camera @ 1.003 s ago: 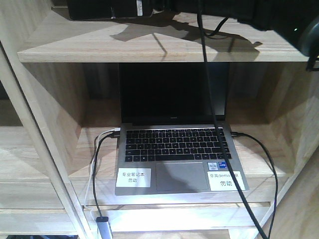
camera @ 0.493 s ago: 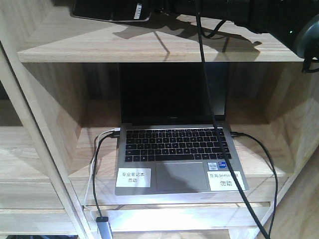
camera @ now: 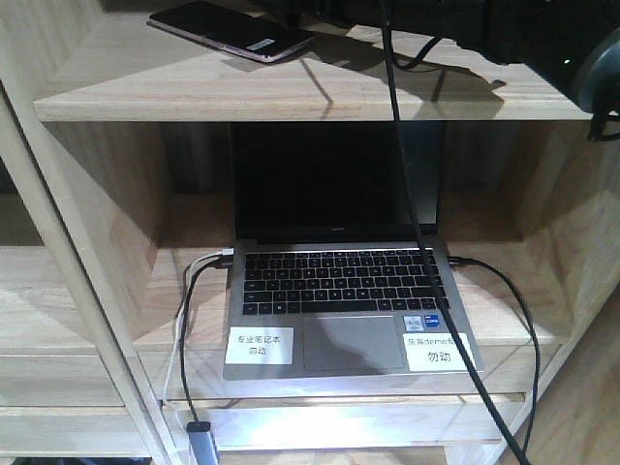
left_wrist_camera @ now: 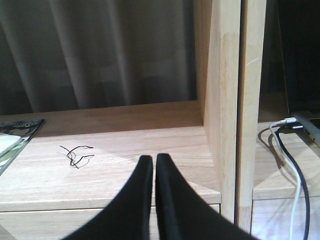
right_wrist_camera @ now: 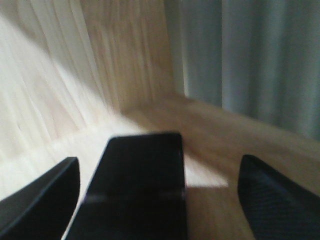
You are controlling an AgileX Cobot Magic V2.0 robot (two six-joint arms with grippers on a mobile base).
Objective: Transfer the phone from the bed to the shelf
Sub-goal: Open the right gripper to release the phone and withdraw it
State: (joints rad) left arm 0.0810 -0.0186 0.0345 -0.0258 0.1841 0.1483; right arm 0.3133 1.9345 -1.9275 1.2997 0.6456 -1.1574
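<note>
Right gripper [right_wrist_camera: 159, 200] hangs with its fingers spread wide, touching nothing; the phone [camera: 232, 29] lies flat between them on the shelf [camera: 291, 97], at eleven o'clock above the laptop [camera: 344, 291]. Left gripper [left_wrist_camera: 154, 165] is pinched closed, empty.

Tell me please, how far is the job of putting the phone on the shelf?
Nearly finished. The phone already lies flat on the upper shelf, above the open laptop. The right hand is open, its fingers apart on either side of the phone and not gripping it. The left hand is shut and empty at a lower board. What is left: pull the right arm clear.
</note>
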